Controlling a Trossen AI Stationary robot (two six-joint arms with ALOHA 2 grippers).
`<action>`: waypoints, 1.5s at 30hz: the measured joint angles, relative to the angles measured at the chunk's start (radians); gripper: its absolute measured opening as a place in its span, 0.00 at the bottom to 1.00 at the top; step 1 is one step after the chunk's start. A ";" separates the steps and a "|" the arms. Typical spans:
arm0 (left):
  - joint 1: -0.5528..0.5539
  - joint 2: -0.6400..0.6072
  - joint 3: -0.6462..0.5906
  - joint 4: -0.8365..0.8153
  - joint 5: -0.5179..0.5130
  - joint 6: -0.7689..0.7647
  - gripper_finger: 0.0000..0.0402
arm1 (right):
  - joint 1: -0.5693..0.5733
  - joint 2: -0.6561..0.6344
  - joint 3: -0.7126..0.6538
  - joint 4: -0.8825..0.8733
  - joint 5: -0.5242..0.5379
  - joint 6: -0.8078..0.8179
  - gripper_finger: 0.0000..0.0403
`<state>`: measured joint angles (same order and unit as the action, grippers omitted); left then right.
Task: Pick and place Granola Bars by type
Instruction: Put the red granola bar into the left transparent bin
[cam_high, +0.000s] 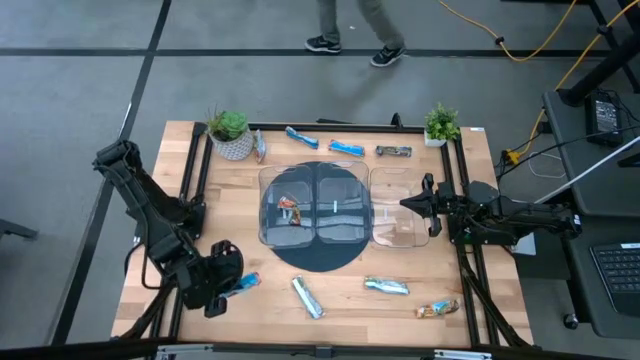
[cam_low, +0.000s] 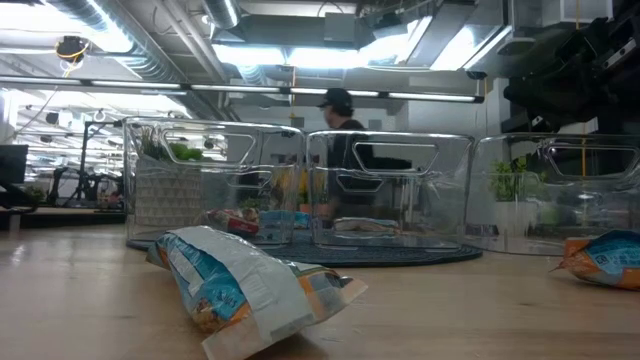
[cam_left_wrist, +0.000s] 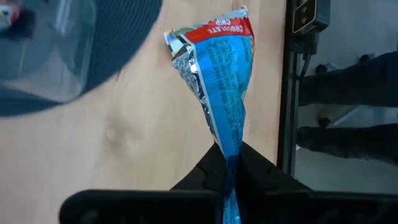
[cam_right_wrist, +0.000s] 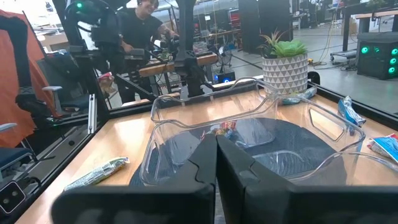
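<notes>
My left gripper (cam_high: 228, 286) is at the table's near left and shut on a bright blue granola bar (cam_high: 246, 283), which fills the left wrist view (cam_left_wrist: 217, 87). My right gripper (cam_high: 408, 205) hangs shut over the right clear tray (cam_high: 395, 238), touching nothing; its fingers (cam_right_wrist: 205, 162) point toward the trays. Loose bars lie flat on the wood: two blue (cam_high: 300, 137) (cam_high: 347, 148), a dark brown (cam_high: 393, 151) and a silver one (cam_high: 260, 148) at the far side, two silver-blue (cam_high: 307, 297) (cam_high: 385, 286) and a tan-orange one (cam_high: 437, 309) near. One bar (cam_high: 290, 210) lies in the left tray. My left gripper pinches the blue bar by one end (cam_left_wrist: 229, 152) between its two fingers, where the wrapper is squeezed narrow. The bar runs straight out ahead of the fingers, and its other end (cam_left_wrist: 211, 31) spreads wide over the wood. Whether that end touches the table cannot be told.
Three clear trays (cam_high: 265, 205) stand side by side at mid-table, the left two on a dark round mat (cam_high: 315, 262). Potted plants stand at the far left (cam_high: 230, 133) and far right (cam_high: 441, 125). A black frame (cam_high: 190, 180) edges the table. A person (cam_high: 350, 40) stands beyond the far edge.
</notes>
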<state>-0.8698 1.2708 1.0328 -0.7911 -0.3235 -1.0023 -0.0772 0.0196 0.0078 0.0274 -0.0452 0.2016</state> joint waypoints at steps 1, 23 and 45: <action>0.025 -0.007 0.000 0.000 0.017 0.038 0.01 | 0.000 0.000 0.000 0.000 0.000 0.000 0.02; 0.580 -0.051 0.224 -0.025 0.155 0.608 0.02 | 0.000 0.000 0.000 0.000 0.000 0.000 0.02; 0.980 0.090 0.350 -0.093 0.370 0.742 0.02 | 0.000 0.000 0.000 0.000 0.000 0.000 0.02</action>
<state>0.1103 1.3611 1.3833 -0.8845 0.0469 -0.2601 -0.0774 0.0193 0.0078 0.0273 -0.0452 0.2015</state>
